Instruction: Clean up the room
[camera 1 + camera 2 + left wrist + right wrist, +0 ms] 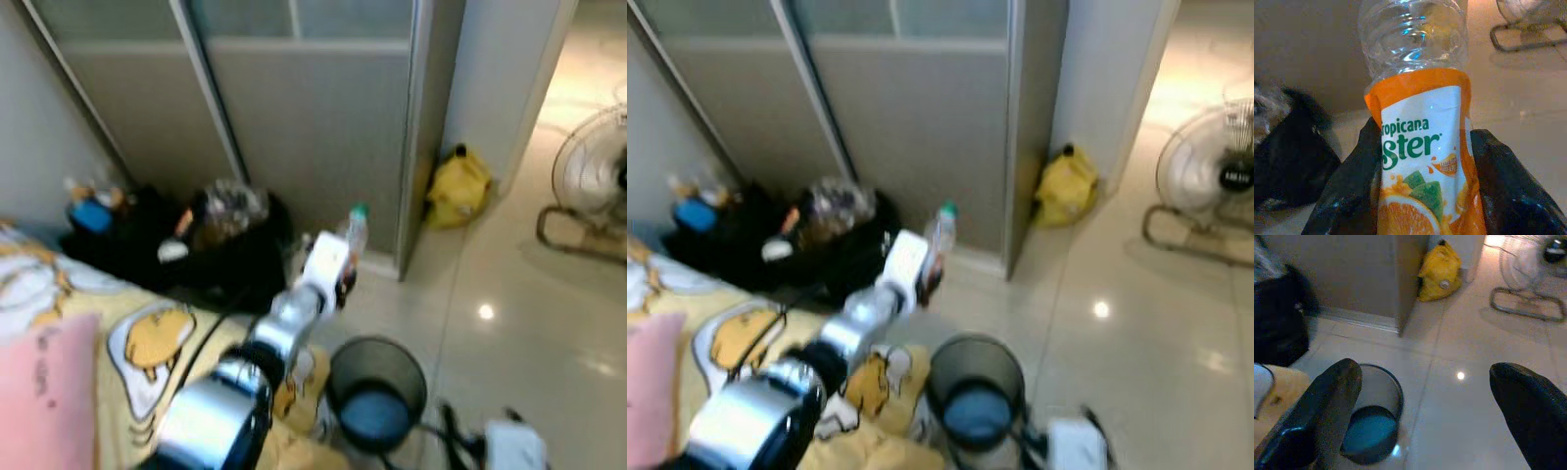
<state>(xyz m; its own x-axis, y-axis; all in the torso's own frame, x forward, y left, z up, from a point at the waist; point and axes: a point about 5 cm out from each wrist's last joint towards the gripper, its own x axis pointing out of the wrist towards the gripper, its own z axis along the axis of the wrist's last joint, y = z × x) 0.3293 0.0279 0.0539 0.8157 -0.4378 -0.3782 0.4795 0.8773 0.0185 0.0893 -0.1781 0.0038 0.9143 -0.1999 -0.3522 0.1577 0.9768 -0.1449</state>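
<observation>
My left gripper (pixel 345 262) is raised in front of me, shut on a clear plastic juice bottle (pixel 1420 137) with an orange label and a green cap (pixel 359 210). The bottle (pixel 355 235) stands upright in the fingers (pixel 1352 191), above the floor near the wardrobe. Below and to the right of it a round black mesh waste bin (pixel 377 392) with a blue bottom stands on the tiles beside the bed. My right gripper (pixel 1425 416) hangs low at the right, open with nothing between its fingers (pixel 1332 401), just right of the bin (pixel 1374 418).
A bed (pixel 147 343) with a yellow cartoon sheet and a pink pillow (pixel 44 392) fills the lower left. Black bags (pixel 196 245) with clutter lie against the grey sliding wardrobe (pixel 294 117). A yellow bag (pixel 457 186) leans at the wall corner. A floor fan (pixel 593 181) stands at the right.
</observation>
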